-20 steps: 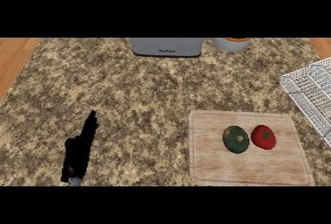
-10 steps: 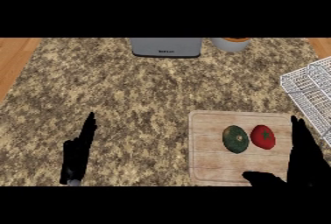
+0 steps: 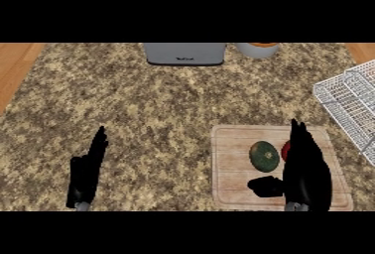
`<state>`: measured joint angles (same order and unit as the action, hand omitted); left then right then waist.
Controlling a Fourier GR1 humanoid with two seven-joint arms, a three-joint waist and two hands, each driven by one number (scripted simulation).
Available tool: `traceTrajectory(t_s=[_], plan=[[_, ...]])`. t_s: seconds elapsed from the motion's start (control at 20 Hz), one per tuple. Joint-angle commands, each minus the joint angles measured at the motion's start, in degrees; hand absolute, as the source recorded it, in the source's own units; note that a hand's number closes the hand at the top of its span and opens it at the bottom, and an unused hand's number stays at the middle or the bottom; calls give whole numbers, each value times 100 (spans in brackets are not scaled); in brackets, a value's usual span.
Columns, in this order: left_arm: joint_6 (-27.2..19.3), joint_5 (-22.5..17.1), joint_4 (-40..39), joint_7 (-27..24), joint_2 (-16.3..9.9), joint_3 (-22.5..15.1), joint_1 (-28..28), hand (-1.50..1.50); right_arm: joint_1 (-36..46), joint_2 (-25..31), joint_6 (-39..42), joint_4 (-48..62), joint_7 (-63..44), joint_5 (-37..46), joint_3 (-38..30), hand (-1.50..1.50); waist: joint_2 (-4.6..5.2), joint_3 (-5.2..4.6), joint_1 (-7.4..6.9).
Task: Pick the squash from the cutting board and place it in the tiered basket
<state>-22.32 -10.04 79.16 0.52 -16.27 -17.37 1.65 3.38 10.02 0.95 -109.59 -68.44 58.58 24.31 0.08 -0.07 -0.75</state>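
A dark green squash [image 3: 264,156] lies on the wooden cutting board [image 3: 234,149] at the lower right. Beside it on the right is a red vegetable [image 3: 285,148], mostly hidden behind my right hand [image 3: 306,168]. That hand reaches over the board with straight fingers pointing away and its thumb [image 3: 267,186] sticking out to the left, just below the squash; it holds nothing. The white wire tiered basket [image 3: 350,106] stands at the right edge. At the lower left my left hand [image 3: 86,171] rests open on the counter, fingers up.
A grey toaster [image 3: 184,53] stands at the back centre, with a grey pot holding something orange [image 3: 257,49] to its right. The speckled counter [image 3: 147,109] ends in wooden floor at the far left.
My right hand came in from the lower right and moved left over the cutting board, now covering most of the red vegetable. The left hand and the squash kept their places.
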Motion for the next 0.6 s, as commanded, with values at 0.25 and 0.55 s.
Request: traceTrajectory(t_s=[0.25, 0.55], plan=[[64, 68, 64, -144, 74, -9, 237, 0, 479, -751, 1093, 875, -976, 120, -420, -150, -5, 0, 5], [122, 94, -91, -119, 76, 133, 92, 0, 696, -989, 1124, 1260, -1015, -47, -560, -150, -3, 2, 38]])
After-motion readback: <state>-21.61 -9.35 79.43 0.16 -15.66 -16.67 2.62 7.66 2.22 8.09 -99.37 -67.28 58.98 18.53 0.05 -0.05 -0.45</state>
